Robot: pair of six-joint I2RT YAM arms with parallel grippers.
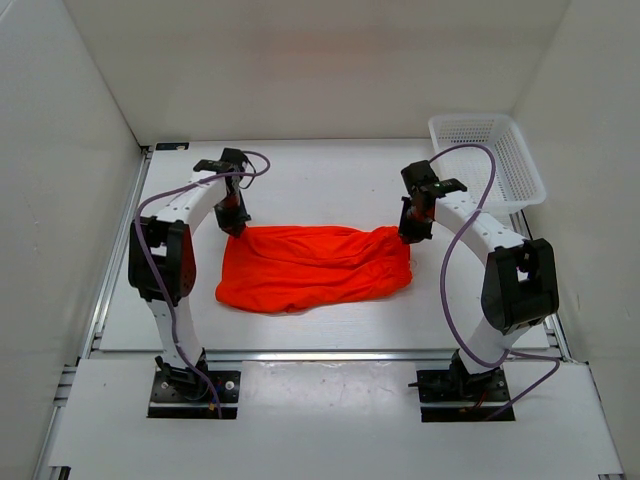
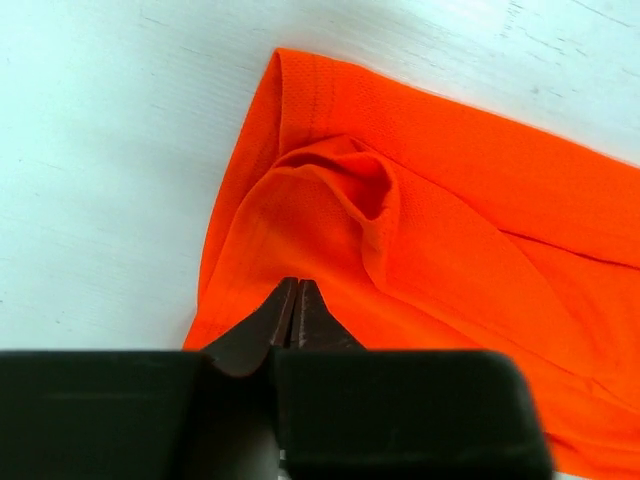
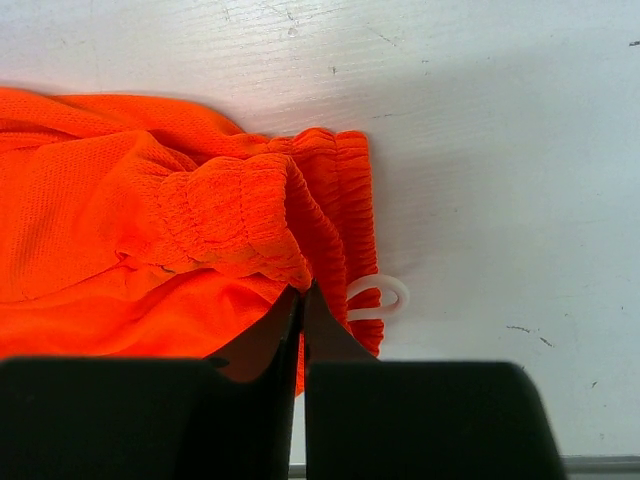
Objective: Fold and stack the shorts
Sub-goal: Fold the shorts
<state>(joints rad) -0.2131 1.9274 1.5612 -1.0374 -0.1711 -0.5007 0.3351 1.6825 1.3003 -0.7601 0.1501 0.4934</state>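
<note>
— Shorts (image 1: 310,268), position?
— Middle of the table (image 1: 330,180), stretched sideways between the two arms. Bright orange, rumpled, one layer lying over another.
— And the left gripper (image 1: 236,222)?
— At the far left corner of the cloth. Wrist view: fingers (image 2: 265,325) pressed together, tips just over the fabric near a hemmed edge, cloth smooth under them.
— The right gripper (image 1: 410,232)?
— At the far right corner, on the gathered waistband (image 3: 340,200). Fingers (image 3: 275,335) together, clamped on the elastic edge. White drawstring (image 3: 380,297) loop lies on the table just beside the tips.
— Anything else noted?
— White mesh basket (image 1: 520,165) at the far right corner of the table, well apart from the shorts.
</note>
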